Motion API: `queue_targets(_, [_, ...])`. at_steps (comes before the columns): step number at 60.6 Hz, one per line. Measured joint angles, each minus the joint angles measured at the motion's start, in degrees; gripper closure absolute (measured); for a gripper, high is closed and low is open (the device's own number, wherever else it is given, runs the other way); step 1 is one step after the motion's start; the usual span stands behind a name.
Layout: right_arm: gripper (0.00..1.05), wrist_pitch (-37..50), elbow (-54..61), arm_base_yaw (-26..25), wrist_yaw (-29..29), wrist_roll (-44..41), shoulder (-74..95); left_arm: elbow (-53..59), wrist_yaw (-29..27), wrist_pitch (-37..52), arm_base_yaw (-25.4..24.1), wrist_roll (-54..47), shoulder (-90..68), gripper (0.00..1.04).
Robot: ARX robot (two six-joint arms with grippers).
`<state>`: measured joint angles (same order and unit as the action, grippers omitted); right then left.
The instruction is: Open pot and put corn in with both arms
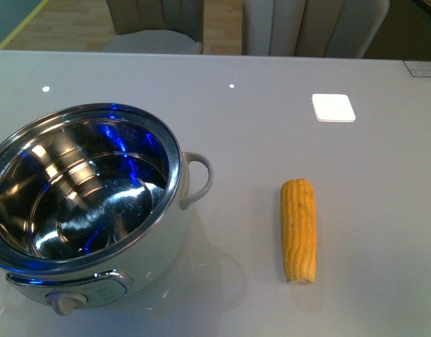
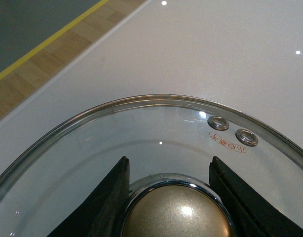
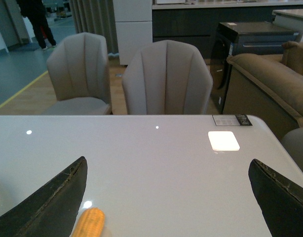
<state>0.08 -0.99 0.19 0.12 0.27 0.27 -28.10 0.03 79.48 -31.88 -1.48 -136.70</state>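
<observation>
The corn lies on the counter right of the open pot, its long axis running near to far. The right tool, spread wide and empty, is nearer, but the cob's tip sits beside 1 finger, off-centre. The left tool grips the glass lid by its knob.

You have a white pot, its steel inside glinting blue. Your corn is yellow-orange with rows of kernels. The lid knob is gold.

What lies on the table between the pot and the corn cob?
Nothing. In the front view, only bare grey table separates the pot from the corn.
</observation>
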Motion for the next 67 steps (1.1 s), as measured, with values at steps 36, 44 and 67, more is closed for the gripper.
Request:
queue_targets(36, [0.09, -0.02, 0.00, 0.02, -0.09, 0.00, -0.07, -24.00, -4.57, -4.59, 3.72, 2.25, -14.27, 0.63])
queue_targets(44, [0.09, -0.02, 0.00, 0.00, -0.11, 0.00, -0.07, -24.68, -5.90, -2.54, 3.89, 3.13, -15.87, 0.63])
queue_targets(67, [0.09, -0.02, 0.00, 0.00, -0.11, 0.00, -0.07, -24.79, -6.71, -2.97, 4.11, 4.33, -16.26, 0.53])
